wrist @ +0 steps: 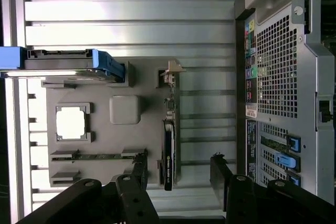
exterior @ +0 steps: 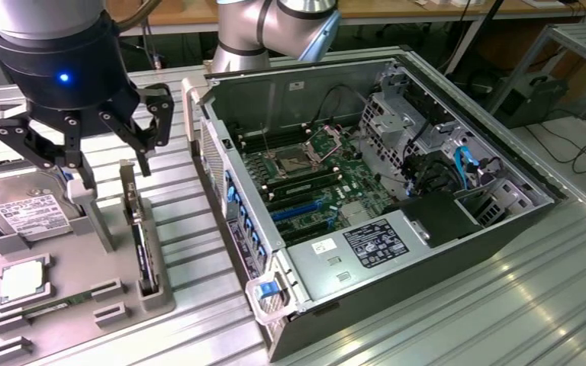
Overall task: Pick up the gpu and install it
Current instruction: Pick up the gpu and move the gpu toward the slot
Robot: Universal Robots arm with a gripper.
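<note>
The gpu (exterior: 143,255) is a thin dark card standing on edge in a slot of the grey holder (exterior: 74,263), its pale bracket at the far end. My gripper (exterior: 107,164) hangs open above the card's middle, clear of it, with nothing between its fingers. From the wrist, the gpu (wrist: 168,153) runs lengthwise between the two black fingertips (wrist: 140,165) of the gripper (wrist: 178,167), nearer one finger than the other. The open computer case (exterior: 375,191) lies at the exterior view's right, its motherboard (exterior: 308,179) exposed.
The holder (wrist: 134,145) also carries a silver hard drive (exterior: 24,206) with blue ends (wrist: 107,65), a square silver chip (exterior: 24,278) and a memory stick (wrist: 97,156). The case's rear panel (wrist: 283,93) stands close beside the holder. Everything rests on a ribbed metal table (exterior: 476,305).
</note>
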